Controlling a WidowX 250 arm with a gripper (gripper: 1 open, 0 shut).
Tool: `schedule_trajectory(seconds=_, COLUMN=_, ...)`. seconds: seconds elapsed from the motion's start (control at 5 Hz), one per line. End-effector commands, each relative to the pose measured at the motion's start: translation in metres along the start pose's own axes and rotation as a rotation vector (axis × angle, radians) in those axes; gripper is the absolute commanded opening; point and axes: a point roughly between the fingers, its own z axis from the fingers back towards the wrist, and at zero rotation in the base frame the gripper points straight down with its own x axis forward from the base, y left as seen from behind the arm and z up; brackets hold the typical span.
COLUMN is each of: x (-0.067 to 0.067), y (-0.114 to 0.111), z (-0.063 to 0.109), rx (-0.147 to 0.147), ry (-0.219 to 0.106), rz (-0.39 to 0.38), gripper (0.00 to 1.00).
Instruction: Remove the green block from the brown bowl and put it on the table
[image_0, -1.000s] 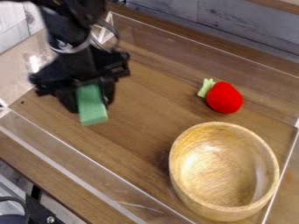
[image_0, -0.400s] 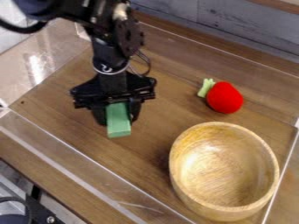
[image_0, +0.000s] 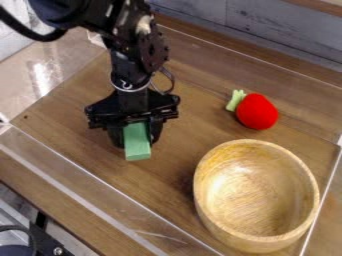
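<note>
Seen on the table (image_0: 80, 190), brown wood grain behind low clear walls, with the brown bowl (image_0: 257, 192) at lower right sitting empty, pale interior bare to the rim. Lowered over the past second and shifted right from the upper-left corner toward mid-table: the gripper (image_0: 135, 128), black jaws pointing almost straight down and clamped on the upper end of the green block (image_0: 136, 142). Held upright, lower end at or just above the tabletop; contact impossible to confirm from this angle. Well clear of the bowl and left of it. Removal judged complete, with only any last lowering, the release and withdrawal remaining. Untouched near the far wall: a red strawberry toy (image_0: 255, 111) with green top, unmoved throughout.
</note>
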Motion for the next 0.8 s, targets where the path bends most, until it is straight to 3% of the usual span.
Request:
schedule_trajectory(seconds=0.0, x=0.000, y=-0.009, z=-0.008, rx=0.002, ry=-0.015, rz=0.026, gripper=0.00)
schedule_trajectory(seconds=0.2, x=-0.003, y=-0.010, z=-0.024, rx=0.016, ry=0.003, rz=0.065, gripper=0.00)
schedule_trajectory(seconds=0.4, x=0.009, y=0.003, z=-0.027, rx=0.011, ry=0.017, rz=0.073, gripper=1.00)
schedule_trajectory(seconds=0.6, x=0.017, y=0.013, z=-0.028, rx=0.007, ry=0.026, rz=0.067, gripper=0.00)
